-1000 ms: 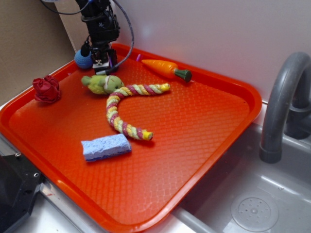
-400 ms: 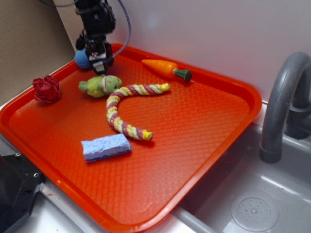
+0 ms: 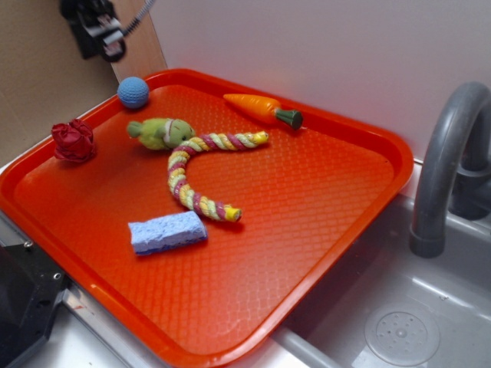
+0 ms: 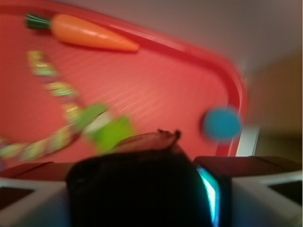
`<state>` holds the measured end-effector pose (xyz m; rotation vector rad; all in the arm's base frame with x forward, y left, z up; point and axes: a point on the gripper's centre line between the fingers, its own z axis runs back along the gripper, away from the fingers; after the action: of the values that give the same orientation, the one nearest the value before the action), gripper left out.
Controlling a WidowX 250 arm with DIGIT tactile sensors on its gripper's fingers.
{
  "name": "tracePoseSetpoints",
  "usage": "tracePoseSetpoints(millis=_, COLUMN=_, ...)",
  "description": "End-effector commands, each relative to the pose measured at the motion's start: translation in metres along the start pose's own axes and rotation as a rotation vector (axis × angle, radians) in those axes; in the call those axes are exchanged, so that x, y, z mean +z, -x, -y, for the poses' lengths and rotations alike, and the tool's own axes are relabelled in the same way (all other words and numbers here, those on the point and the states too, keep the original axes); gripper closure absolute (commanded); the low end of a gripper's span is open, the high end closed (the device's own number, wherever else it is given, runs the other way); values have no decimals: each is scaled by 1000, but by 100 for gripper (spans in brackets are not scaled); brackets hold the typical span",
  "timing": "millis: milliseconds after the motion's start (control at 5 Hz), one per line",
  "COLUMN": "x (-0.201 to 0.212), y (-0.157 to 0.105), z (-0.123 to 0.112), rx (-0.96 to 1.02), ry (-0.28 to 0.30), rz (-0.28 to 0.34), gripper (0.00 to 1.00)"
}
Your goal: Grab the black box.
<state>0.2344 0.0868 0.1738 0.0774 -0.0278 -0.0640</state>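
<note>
The black box [image 4: 135,182] fills the bottom of the blurred wrist view as a dark block wedged between my two fingers, one grey finger [image 4: 258,198] showing on each side of it. My gripper [image 4: 137,201] is shut on it. In the exterior view the gripper [image 3: 106,40] hangs high at the top left, above and beyond the orange tray's [image 3: 368,218] back left corner. The box itself cannot be made out there against the black fingers.
On the tray lie a blue ball [image 3: 133,91], a green plush [image 3: 161,132], a striped rope [image 3: 192,172], a toy carrot [image 3: 261,107], a blue sponge [image 3: 167,232] and a red cloth [image 3: 74,140]. A grey faucet [image 3: 445,161] and sink are at right, a black device [image 3: 23,299] at front left.
The gripper has risen off the tray's back left corner and swung left and up with the black box. The blue ball it stood beside is now fully uncovered.
</note>
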Motion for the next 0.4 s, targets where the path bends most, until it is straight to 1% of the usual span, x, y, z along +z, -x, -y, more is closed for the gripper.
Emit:
tracePoseSetpoints(millis=0, x=39, y=10, z=41, rx=79, ry=34, rz=-14, gripper=100)
tracePoseSetpoints(millis=200, x=25, y=12, z=46, rx=111, ry=17, rz=-14, gripper=100)
